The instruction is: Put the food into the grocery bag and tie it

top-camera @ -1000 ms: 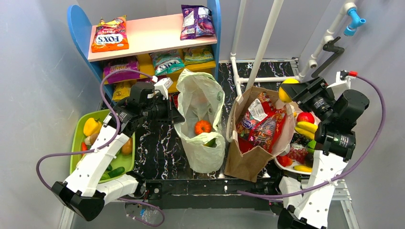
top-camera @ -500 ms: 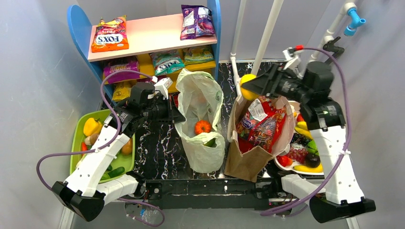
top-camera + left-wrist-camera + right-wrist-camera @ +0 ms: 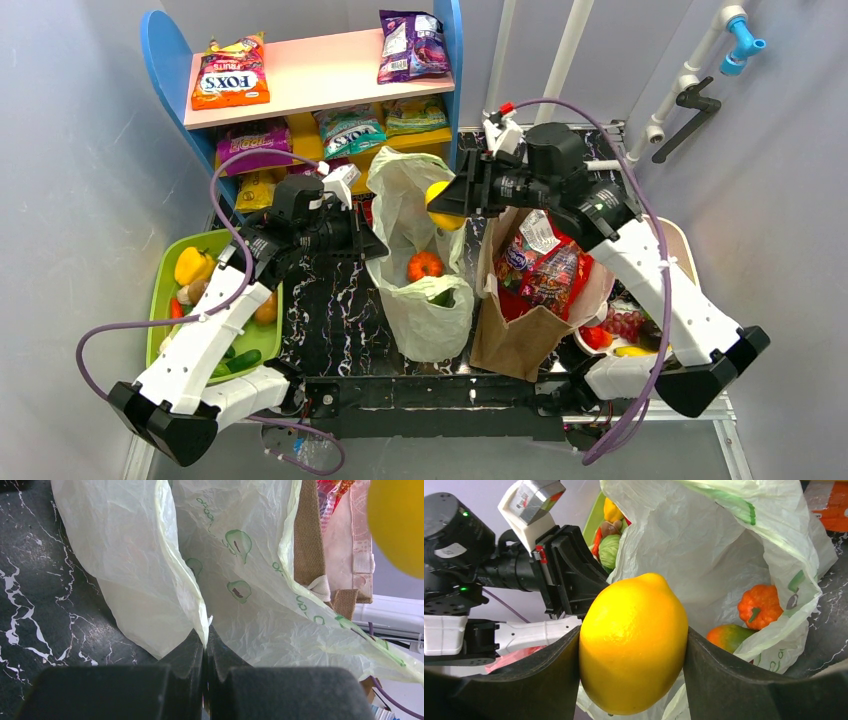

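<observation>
The pale-green grocery bag (image 3: 420,215) stands open in the middle of the table. Inside lie an orange-red pumpkin (image 3: 424,266) and a green-and-orange mango (image 3: 729,636). My left gripper (image 3: 372,243) is shut on the bag's left rim (image 3: 202,622), holding the mouth open. My right gripper (image 3: 440,203) is shut on a yellow lemon (image 3: 634,642) and holds it above the bag's mouth, near the right rim. The pumpkin (image 3: 760,606) lies below and beyond the lemon in the right wrist view. The lemon (image 3: 397,522) also shows at the upper right of the left wrist view.
A brown paper bag (image 3: 535,300) full of snack packets stands right of the grocery bag. A green tray (image 3: 165,290) of vegetables lies at the left. A plate of fruit (image 3: 625,325) sits at the right. A snack shelf (image 3: 320,85) and white pipes (image 3: 560,60) stand behind.
My right arm has swung left from the fruit plate, carrying the lemon across the paper bag to above the grocery bag's mouth. The left arm has stayed still, gripping the rim.
</observation>
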Robot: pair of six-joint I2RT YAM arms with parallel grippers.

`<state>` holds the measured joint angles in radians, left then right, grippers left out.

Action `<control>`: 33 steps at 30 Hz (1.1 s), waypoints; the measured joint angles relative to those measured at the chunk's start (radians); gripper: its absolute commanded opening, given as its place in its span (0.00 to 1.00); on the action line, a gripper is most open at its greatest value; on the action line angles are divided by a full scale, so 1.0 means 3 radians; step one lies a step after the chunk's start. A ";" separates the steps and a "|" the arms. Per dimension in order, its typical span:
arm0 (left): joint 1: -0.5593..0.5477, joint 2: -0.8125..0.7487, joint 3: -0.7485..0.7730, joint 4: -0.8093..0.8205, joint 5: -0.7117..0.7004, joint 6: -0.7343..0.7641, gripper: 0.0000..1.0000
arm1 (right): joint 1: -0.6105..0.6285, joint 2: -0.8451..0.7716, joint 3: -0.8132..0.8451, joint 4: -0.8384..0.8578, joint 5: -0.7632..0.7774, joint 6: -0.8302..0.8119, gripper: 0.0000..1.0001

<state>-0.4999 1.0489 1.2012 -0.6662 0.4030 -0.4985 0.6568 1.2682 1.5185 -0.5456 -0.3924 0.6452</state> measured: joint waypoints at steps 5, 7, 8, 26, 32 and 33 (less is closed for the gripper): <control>0.0000 -0.0009 -0.0023 0.0018 -0.0003 -0.0003 0.00 | 0.0203 0.0242 0.0168 -0.0102 0.0192 -0.0058 0.46; 0.0000 -0.0024 -0.0040 0.0024 -0.0010 -0.0004 0.00 | 0.0263 0.0321 0.0229 -0.0131 0.0287 -0.0087 0.62; 0.0000 -0.0033 -0.0046 0.0024 -0.0011 -0.0004 0.00 | 0.0283 0.0343 0.0243 -0.0142 0.0323 -0.0101 0.68; 0.0000 -0.0056 -0.0051 0.0025 -0.0026 -0.0005 0.00 | 0.0441 0.0493 0.0363 -0.0345 0.0605 -0.0335 0.84; 0.0000 -0.0056 -0.0051 0.0024 -0.0037 -0.0014 0.00 | 0.0463 0.0490 0.0363 -0.0370 0.0645 -0.0407 0.82; 0.0000 -0.0056 -0.0051 0.0024 -0.0037 -0.0014 0.00 | 0.0465 0.0484 0.0363 -0.0373 0.0667 -0.0420 0.81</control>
<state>-0.4999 1.0321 1.1858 -0.6590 0.3920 -0.5026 0.7963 1.4135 1.6276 -0.6575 -0.1922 0.5193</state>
